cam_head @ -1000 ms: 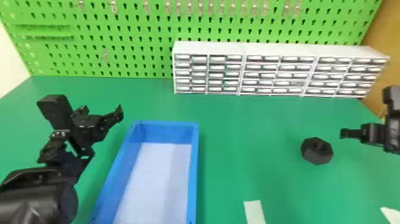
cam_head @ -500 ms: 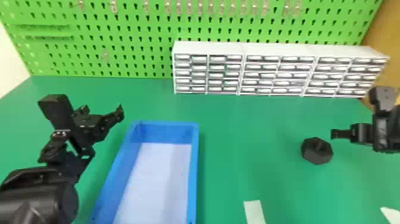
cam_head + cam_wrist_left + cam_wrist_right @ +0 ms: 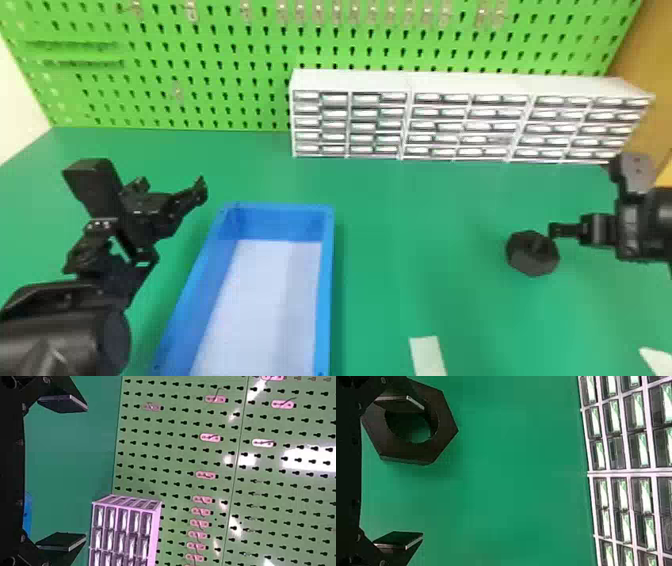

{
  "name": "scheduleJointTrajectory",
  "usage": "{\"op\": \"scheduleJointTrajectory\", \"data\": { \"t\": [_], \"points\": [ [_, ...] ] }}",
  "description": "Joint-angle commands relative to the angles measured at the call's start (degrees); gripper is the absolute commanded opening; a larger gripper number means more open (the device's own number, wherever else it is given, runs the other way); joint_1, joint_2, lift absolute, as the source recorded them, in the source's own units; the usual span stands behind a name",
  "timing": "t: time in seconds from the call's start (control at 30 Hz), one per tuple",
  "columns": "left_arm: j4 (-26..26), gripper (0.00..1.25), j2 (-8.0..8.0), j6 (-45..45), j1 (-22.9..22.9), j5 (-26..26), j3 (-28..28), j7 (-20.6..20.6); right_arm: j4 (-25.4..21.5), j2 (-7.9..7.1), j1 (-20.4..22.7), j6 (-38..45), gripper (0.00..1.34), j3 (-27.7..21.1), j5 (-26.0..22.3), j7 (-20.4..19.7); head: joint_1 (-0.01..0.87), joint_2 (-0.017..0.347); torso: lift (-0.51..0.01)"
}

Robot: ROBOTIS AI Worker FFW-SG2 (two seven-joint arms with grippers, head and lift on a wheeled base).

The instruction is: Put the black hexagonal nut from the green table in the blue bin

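The nut (image 3: 527,260) is seen just beside the right gripper (image 3: 556,230), held spread; the left gripper (image 3: 170,186) is spread too.

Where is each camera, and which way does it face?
Head view: on the robot's head, facing forward and down over table, nut and bin; left arm and right arm show.
Left wrist view: on that wrist, facing the pegboard; the open left gripper shows.
Right wrist view: on that wrist, facing nut and table; the open right gripper shows.
All three share the white drawers.
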Motion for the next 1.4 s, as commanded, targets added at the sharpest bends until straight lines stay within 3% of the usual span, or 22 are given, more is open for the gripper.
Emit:
{"op": "scheduleJointTrajectory", "data": {
  "t": [0.0,0.53,1.37],
  "points": [
    [0.0,1.11,0.0,0.0,0.0,0.0,0.0,0.0,1.1,0.2,-0.1,-1.4,1.17,-0.2,0.0,0.0,0.666,0.032,-0.1],
    [0.0,1.11,0.0,0.1,0.1,0.2,-0.1,0.0,4.9,1.08,-0.4,-5.3,1.17,-0.8,1.8,0.0,0.666,0.032,-0.1],
    [0.0,1.11,0.0,0.3,0.1,0.4,-0.3,-0.1,7.3,1.25,-0.9,-9.0,1.17,-2.1,3.2,0.0,0.666,0.032,-0.1]
  ]
}}
